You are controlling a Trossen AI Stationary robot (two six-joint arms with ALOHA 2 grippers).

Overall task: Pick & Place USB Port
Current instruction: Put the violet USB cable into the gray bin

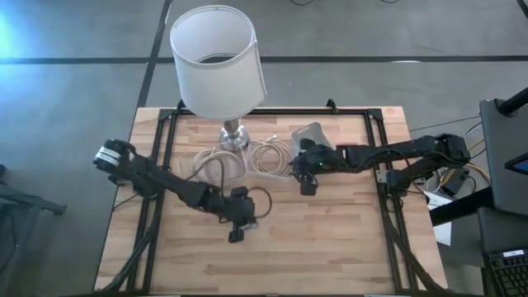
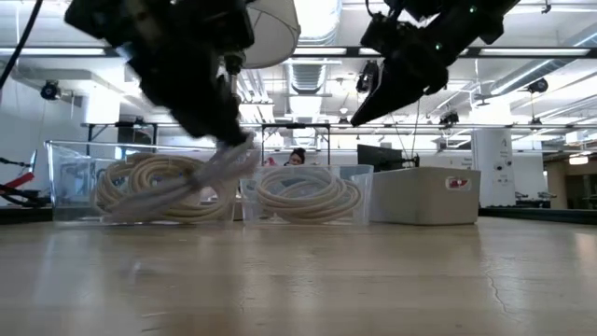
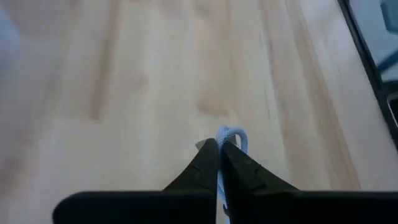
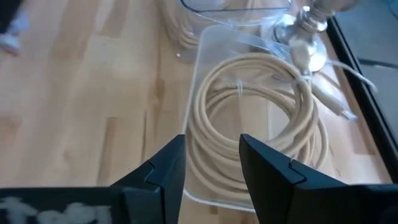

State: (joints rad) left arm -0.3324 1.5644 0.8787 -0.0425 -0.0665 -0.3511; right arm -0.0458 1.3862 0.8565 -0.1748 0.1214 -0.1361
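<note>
Two clear bins sit side by side near the worktop's [image 1: 330, 239] back edge, each holding a coil of cream cable. One coil [image 4: 255, 118] lies flat in the bin [image 4: 205, 50] just below the right tool [image 4: 211, 165], with a plug end [image 4: 339, 109] trailing over the bin's far side toward a lamp base [image 4: 308, 28]. In the low view the second coil [image 2: 154, 187] fills the other bin [image 2: 65, 182], and a separate pale strand [image 2: 229, 159] hangs in front of it from the left tool [image 2: 219, 126].

From the left wrist view, that left tool's fingers [image 3: 249, 171] are pressed together on a thin pale cable [image 3: 231, 138], a small loop of it poking out past the tips. From above, this tool [image 1: 237, 231] is over bare wood in front of the bins, near the middle of the worktop, well clear of them.

On the other arm, the right tool [image 1: 308, 183] has its fingers [image 4: 158, 174] spread, nothing between them, and hangs above its bin without touching the coil.

Behind the bins stands a lamp with a white shade [image 1: 219, 62]. Beside the right arm lies a grey box [image 1: 313, 134], seen in the low view as a white box [image 2: 424, 196] next to the bins.
</note>
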